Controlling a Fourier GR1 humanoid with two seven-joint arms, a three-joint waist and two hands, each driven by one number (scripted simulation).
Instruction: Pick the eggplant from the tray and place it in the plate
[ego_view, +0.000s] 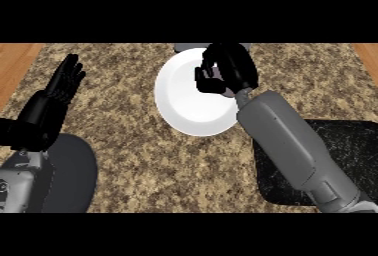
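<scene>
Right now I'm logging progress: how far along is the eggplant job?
Done: the tray looks bare. In hand: the right robot hand, fingers curled, hangs over the plate; the eggplant it holds is partly hidden. Left: nothing lies on the plate. The left robot hand rests open.

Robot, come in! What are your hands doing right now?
Left hand open, resting at left. Right hand curled over the plate. Eggplant partly visible between its fingers. Tray lies right. Nothing blocking.

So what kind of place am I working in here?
Most likely a kitchen counter: a speckled brown granite-like countertop with wooden strips at the edges, a round white plate on it, and a dark speckled square tray at the right. The right hand hangs curled over the plate.
</scene>
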